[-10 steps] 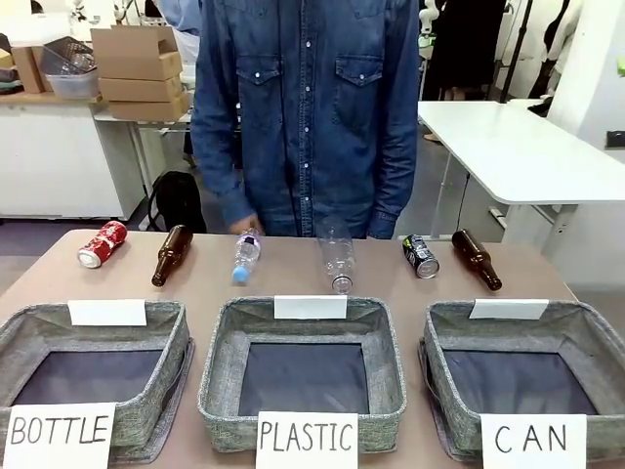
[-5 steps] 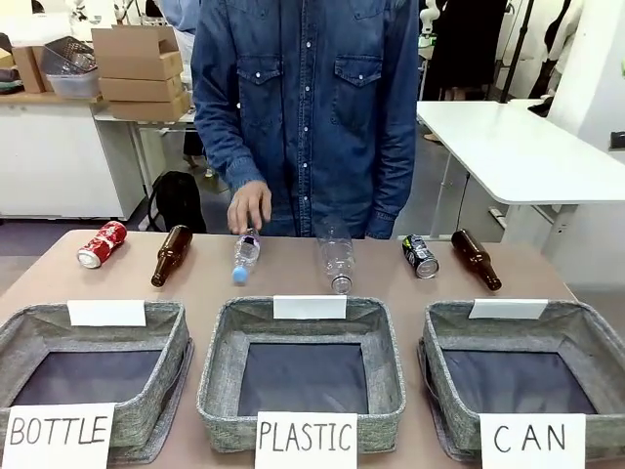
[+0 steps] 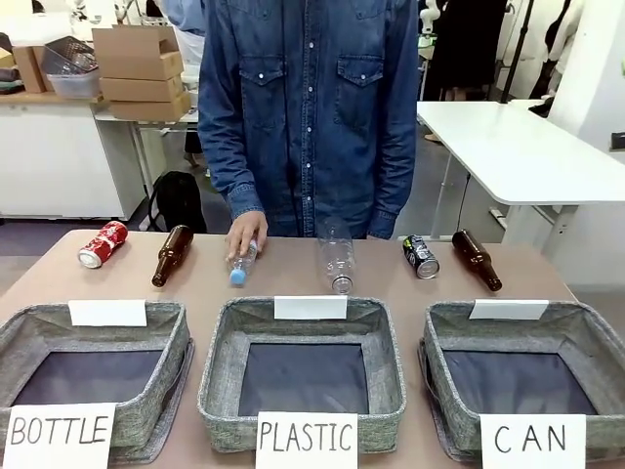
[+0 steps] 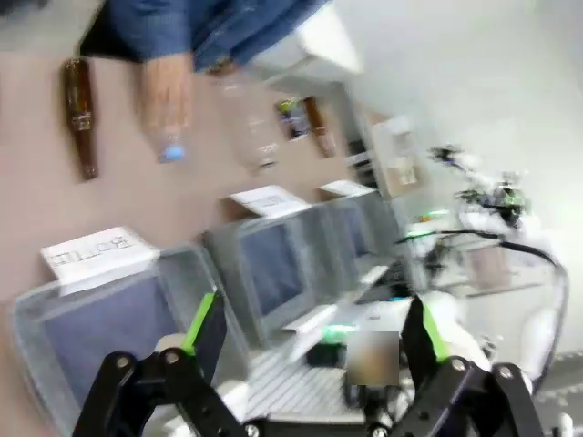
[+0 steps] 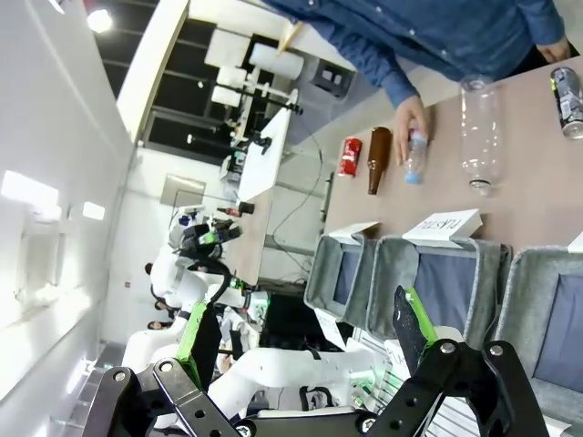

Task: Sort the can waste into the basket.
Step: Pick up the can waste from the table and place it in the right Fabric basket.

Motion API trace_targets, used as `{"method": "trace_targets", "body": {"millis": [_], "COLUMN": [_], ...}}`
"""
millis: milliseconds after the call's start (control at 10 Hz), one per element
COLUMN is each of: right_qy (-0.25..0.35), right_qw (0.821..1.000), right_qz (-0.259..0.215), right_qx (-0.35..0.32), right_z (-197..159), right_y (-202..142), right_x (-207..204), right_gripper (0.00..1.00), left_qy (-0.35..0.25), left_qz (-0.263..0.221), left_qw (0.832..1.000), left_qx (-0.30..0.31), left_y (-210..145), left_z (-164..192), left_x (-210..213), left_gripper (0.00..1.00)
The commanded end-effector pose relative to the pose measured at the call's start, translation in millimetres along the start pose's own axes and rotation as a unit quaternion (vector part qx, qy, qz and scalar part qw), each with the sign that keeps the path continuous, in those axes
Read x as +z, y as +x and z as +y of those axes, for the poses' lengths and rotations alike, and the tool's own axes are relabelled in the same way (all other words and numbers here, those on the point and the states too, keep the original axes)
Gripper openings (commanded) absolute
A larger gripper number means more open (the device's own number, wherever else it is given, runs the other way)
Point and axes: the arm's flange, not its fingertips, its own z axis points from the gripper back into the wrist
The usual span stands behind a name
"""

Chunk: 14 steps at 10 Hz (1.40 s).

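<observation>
A dented red can (image 3: 102,243) lies at the table's far left, and it shows in the right wrist view as the red can (image 5: 350,156). The black can (image 3: 420,256) lies at the far right, next to a brown bottle; it is also the black can (image 5: 568,100) and the blurred black can (image 4: 293,118). The grey basket signed "CAN" (image 3: 586,332) stands at the front right with nothing in it. My left gripper (image 4: 314,332) and right gripper (image 5: 305,332) both hang open, holding nothing, well back from the table.
Two brown bottles (image 3: 171,255) (image 3: 476,259) and a clear plastic bottle (image 3: 338,262) lie in the same row. The person's hand (image 3: 244,233) rests on a small blue-capped bottle (image 3: 237,269). Baskets signed "BOTTLE" (image 3: 171,342) and "PLASTIC" (image 3: 220,352) stand front left and middle.
The person's hand has come down onto the small blue-capped bottle, which has shifted slightly left. The cans and baskets have not moved.
</observation>
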Motion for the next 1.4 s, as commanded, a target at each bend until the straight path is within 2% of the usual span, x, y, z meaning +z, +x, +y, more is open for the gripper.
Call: {"method": "trace_targets", "body": {"millis": [0, 100, 200, 300, 400, 500, 600, 700, 800, 900, 1100, 1300], "right_qy": [0.01, 0.01, 0.01, 0.01, 0.01, 0.01, 0.01, 0.01, 0.01, 0.01, 0.01, 0.01], "right_qw": [1.0, 1.0, 1.0, 1.0, 1.0, 1.0, 1.0, 1.0, 1.0, 1.0, 1.0, 1.0], "right_qz": [-0.001, -0.001, -0.001, -0.001, -0.001, -0.001, -0.001, -0.001, -0.001, -0.001, -0.001, -0.001], "right_qx": [0.012, 0.012, 0.012, 0.012, 0.012, 0.012, 0.012, 0.012, 0.012, 0.012, 0.012, 0.012], "right_z": [1.6, 1.6, 1.6, 1.6, 1.6, 1.6, 1.6, 1.6, 1.6, 1.6, 1.6, 1.6], "right_y": [4.8, 4.8, 4.8, 4.8, 4.8, 4.8, 4.8, 4.8, 4.8, 4.8, 4.8, 4.8], "right_x": [-2.3, -2.3, -2.3, -2.3, -2.3, -2.3, -2.3, -2.3, -2.3, -2.3, -2.3, -2.3], "right_gripper": [1.0, 1.0, 1.0, 1.0, 1.0, 1.0, 1.0, 1.0, 1.0, 1.0, 1.0, 1.0], "left_qy": [0.134, 0.207, 0.241, 0.205, 0.209, 0.209, 0.224, 0.29, 0.321, 0.306, 0.328, 0.376], "left_qz": [0.07, 0.056, 0.052, 0.004, 0.038, 0.038, 0.028, 0.017, 0.063, 0.105, 0.162, 0.193], "left_qw": [0.988, 0.976, 0.968, 0.976, 0.977, 0.977, 0.974, 0.957, 0.945, 0.946, 0.928, 0.904], "left_qx": [0.022, 0.044, 0.044, 0.07, 0.016, 0.016, 0.033, 0.011, -0.017, -0.037, -0.065, -0.059], "left_y": [21.9, 25.3, 30.4, 41.6, 30.4, 30.4, 38.3, 51.6, 77.9, 103.4, 145.5, 171.4], "left_z": [13.4, 21.1, 28.2, 30.0, 29.7, 29.7, 34.1, 33.5, 53.0, 79.0, 133.7, 184.1], "left_x": [0.8, -0.4, -5.3, -10.5, 0.1, 0.1, -5.2, -17.3, -28.8, -37.9, -65.8, -90.7], "left_gripper": [1.0, 1.0, 1.0, 1.0, 1.0, 1.0, 1.0, 1.0, 1.0, 1.0, 1.0, 1.0]}}
